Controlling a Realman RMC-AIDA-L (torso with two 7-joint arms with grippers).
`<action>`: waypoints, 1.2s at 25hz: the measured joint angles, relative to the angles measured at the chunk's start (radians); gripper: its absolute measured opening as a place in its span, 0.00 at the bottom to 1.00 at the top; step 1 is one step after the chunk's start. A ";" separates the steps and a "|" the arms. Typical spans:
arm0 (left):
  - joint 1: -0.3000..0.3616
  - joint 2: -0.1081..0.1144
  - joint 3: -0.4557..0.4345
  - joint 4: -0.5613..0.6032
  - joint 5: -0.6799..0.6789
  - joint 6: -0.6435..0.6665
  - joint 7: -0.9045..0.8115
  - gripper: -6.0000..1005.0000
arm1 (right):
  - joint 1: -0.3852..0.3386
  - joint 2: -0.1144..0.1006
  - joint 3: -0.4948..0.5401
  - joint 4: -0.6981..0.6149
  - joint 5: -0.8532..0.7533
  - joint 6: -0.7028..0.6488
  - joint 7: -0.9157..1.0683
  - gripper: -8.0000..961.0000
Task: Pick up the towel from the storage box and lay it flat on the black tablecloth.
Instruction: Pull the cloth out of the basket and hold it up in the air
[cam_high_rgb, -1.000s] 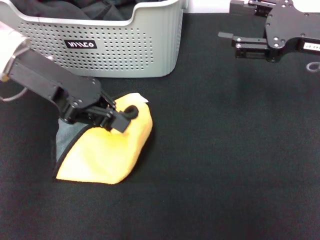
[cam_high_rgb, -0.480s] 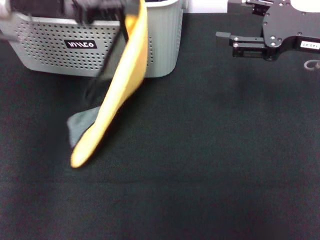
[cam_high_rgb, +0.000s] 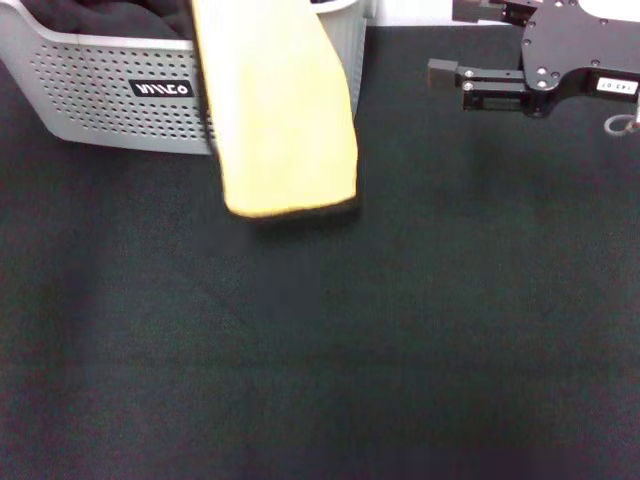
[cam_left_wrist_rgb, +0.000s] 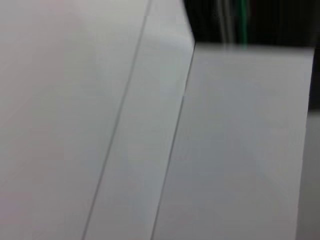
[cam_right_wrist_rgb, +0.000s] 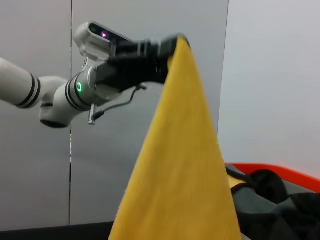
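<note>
1. Left claw (cam_right_wrist_rgb: 172, 47): your right wrist camera shows it raised high on its white arm, pinching the top edge of the towel (cam_high_rgb: 275, 110). It sits above the head camera's frame, and the left wrist camera gives you only pale wall panels.
2. Towel: hangs straight down from that pinch, yellow-orange face towards you, black edging along its bottom hem. In your head view its lower end floats clear of the tablecloth (cam_high_rgb: 400, 340), in front of the storage box (cam_high_rgb: 90, 85) and covering part of the box's front wall. No part of it touches the cloth below.
3. Storage box: light grey, perforated sides, black label with white lettering on the front; stands at the far left of the tablecloth. Dark garments (cam_high_rgb: 85, 18) lie heaped inside; your right wrist view shows a dark heap (cam_right_wrist_rgb: 272, 200) in a red-rimmed container behind the hanging towel.
4. Tablecloth: black, finely textured, spread under everything in your head view.
5. Right claw (cam_high_rgb: 445, 73): parked at the far right, well apart from the towel and box, holding nothing. You can see one dark finger reaching out to the left; the fingers are spread apart.
</note>
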 joint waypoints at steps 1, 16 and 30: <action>0.009 0.003 0.000 0.019 -0.041 0.000 0.002 0.02 | 0.000 0.002 -0.001 0.000 0.000 0.000 -0.002 0.80; 0.044 -0.055 0.000 0.099 -0.446 0.004 -0.041 0.02 | -0.001 0.014 -0.089 0.051 0.023 0.037 -0.078 0.80; 0.012 -0.087 0.000 0.096 -0.557 0.000 -0.087 0.02 | 0.010 0.015 -0.389 0.063 0.252 0.234 -0.246 0.80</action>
